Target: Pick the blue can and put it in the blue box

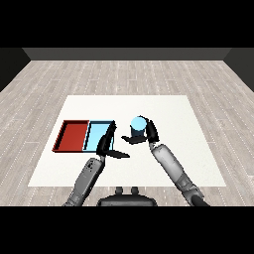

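Note:
The blue can (138,126) stands upright near the table's middle, just right of the light blue tray (97,135). My right hand (149,134) is curled round the can, fingers on its right side and thumb reaching across its lower front. Whether the can rests on the table or is lifted off it I cannot tell. My left hand (108,144) hovers over the blue tray's right edge with straight fingers and the thumb sticking out to the right, holding nothing.
A red tray (71,136) lies directly left of the blue tray, touching it. The white table (173,114) stretches to the right and behind the can. Wooden floor surrounds the table.

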`<state>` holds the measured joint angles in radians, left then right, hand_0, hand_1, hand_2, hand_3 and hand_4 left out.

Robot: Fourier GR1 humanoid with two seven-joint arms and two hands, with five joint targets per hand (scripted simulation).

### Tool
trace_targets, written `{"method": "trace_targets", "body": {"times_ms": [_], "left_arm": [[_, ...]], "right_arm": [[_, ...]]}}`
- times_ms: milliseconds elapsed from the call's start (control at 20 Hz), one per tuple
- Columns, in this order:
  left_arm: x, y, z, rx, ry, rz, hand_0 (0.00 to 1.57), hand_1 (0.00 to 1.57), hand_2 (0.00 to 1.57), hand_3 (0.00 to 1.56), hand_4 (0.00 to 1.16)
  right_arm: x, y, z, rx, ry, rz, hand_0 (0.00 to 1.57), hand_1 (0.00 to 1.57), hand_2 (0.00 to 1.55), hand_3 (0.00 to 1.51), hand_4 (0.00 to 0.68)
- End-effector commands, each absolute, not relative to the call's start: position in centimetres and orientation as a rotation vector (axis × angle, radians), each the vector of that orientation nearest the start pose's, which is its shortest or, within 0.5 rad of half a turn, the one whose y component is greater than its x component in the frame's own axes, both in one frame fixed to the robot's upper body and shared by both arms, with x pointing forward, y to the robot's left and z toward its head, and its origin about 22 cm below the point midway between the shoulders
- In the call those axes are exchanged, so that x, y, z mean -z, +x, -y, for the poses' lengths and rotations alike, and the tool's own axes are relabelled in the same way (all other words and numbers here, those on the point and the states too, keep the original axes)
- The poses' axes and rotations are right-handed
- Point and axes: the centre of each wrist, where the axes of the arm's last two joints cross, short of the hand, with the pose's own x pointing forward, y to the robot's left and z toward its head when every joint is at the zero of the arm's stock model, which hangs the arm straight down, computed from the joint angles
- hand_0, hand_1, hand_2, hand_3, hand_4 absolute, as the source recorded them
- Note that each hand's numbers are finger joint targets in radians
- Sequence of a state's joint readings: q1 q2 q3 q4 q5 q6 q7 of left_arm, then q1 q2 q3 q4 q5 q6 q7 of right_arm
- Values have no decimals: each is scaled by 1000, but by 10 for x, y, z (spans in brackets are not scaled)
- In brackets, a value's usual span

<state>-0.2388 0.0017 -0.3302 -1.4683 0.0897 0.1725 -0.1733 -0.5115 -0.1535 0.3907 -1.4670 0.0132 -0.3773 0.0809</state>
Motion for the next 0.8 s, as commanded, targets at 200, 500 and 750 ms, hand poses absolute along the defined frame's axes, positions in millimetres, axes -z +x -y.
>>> {"method": "trace_targets", "body": {"times_ms": [200, 500, 750], "left_arm": [[-6, 272, -109, 172, -243, 1798, 0, 0, 0, 0, 0], [-11, 278, -100, 178, -209, 1736, 0, 0, 0, 0, 0], [8, 286, -92, 177, -212, 1727, 0, 0, 0, 0, 0]], "right_arm": [[-109, 320, 122, -338, -40, 1849, 1481, 1481, 1456, 1386, 580], [-118, 315, 109, -363, -25, 1881, 1475, 1475, 1451, 1383, 598], [-102, 312, 83, -359, -38, 1871, 1469, 1469, 1450, 1387, 587]]}}
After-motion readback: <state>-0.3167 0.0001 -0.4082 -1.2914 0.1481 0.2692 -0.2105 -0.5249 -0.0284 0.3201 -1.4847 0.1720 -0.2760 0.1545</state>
